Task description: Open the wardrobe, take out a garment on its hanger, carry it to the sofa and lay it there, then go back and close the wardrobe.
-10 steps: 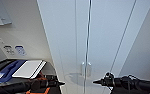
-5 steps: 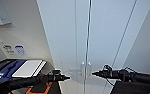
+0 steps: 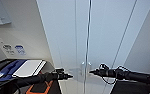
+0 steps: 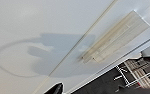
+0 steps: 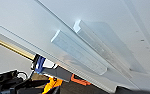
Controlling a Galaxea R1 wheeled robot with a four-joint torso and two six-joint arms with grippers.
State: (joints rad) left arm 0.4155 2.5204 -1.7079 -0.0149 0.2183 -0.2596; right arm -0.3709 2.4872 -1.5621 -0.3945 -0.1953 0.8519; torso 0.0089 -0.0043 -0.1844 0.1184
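both arms have drawn in toward the middle of the wardrobe (image 3: pixel 91 37) over the last second: a second ago the tips sat wider apart, and now the left gripper (image 3: pixel 69 76) and the right gripper (image 3: pixel 92 72) point at each other across the seam between the two doors, level with the pair of small white handles (image 3: pixel 85 67). i judge this as lining up for the pull, since the doors are shut and nothing has been opened yet. neither tip appears to touch a handle; each seems just beside its own. both look narrow and pointed, but i cannot tell how far their fingers are parted, and they hold nothing. the right wrist view shows the two handles (image 5: pixel 78 51) close up, side by side.
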